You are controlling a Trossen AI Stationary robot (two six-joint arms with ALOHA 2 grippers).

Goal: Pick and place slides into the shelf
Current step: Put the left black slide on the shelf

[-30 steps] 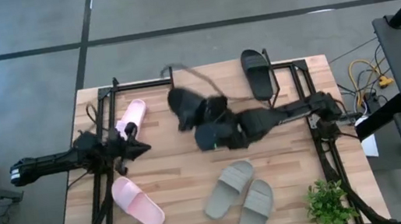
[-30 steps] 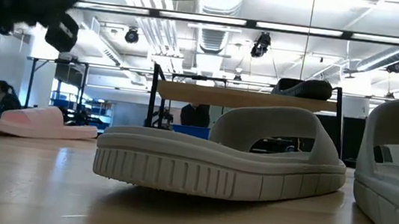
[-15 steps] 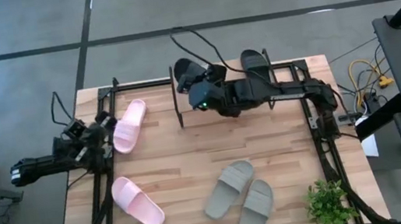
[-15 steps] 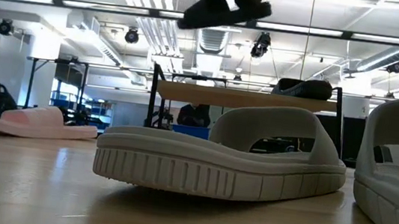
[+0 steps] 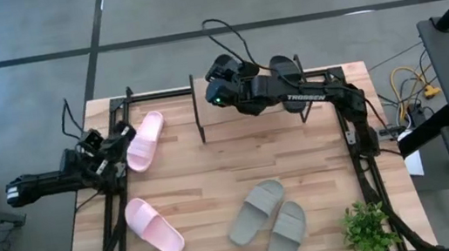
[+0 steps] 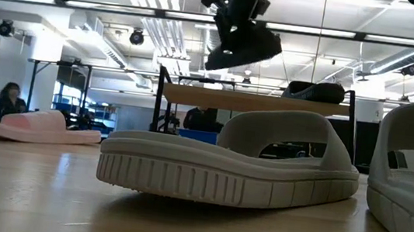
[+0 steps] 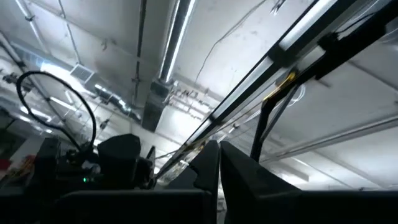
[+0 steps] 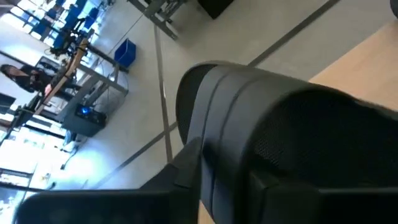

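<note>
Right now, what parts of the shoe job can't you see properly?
- The shelf: in the high view the right arm covers most of its top board.
- The carried black slide: the right gripper hides it from above.
- Left gripper: in the high view, too small to judge its fingers.

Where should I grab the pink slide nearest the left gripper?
Grip the wide strap of that pink slide, coming from above. It lies sole-down beside the left gripper, so the arched strap stands up off the flat sole and gives the fingers an edge to close across.
</note>
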